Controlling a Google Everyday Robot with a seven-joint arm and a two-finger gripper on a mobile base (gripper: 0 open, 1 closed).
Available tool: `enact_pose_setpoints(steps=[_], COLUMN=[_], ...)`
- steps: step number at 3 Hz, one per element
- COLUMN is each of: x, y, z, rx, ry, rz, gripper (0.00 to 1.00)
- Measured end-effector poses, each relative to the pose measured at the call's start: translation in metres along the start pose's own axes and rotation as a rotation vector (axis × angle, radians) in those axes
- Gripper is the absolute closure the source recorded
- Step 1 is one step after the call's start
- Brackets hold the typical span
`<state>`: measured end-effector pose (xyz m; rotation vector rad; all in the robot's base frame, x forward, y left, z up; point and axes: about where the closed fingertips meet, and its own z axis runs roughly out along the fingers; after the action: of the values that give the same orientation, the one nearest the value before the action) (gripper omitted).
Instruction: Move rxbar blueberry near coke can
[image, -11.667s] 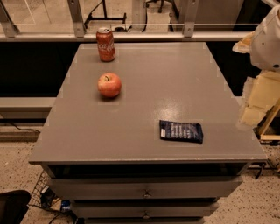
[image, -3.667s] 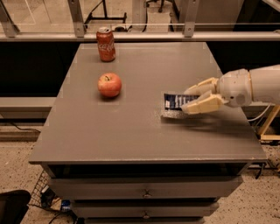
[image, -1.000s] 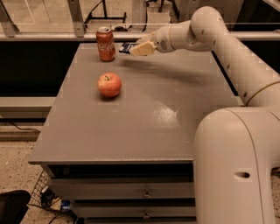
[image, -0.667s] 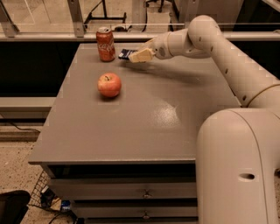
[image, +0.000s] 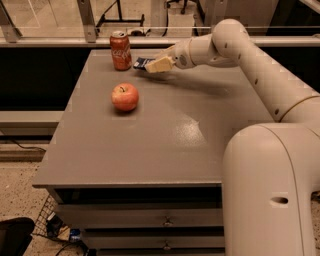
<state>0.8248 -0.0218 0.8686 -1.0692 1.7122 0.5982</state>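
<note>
The coke can (image: 120, 50), red with white script, stands upright at the table's far left. The rxbar blueberry (image: 141, 62), a flat dark blue wrapper, is just right of the can, low over the table top. My gripper (image: 154, 64) reaches in from the right at the far side of the table and is opening around the bar's right end. Its cream fingers (image: 160, 64) cover that part of the bar. A small gap shows between the bar and the can.
A red apple (image: 125, 96) sits on the grey table (image: 165, 145), in front of the can. My arm spans the right side of the view, over the table's right half. A railing runs behind the far edge. Drawers are below the front edge.
My gripper has carried the bar back and to the left, from the table's near right side to just over the table top beside the can. The can and apple have not moved.
</note>
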Motion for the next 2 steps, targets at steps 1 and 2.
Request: enact_pose_setpoints(steps=[1, 2], x=[0.0004, 0.0008], y=[0.0016, 0.0035], z=[0.0031, 0.0068], rx=[-0.005, -0.01], ry=[0.0, 0.001], rz=[0.001, 0.001], gripper=[0.36, 0.12])
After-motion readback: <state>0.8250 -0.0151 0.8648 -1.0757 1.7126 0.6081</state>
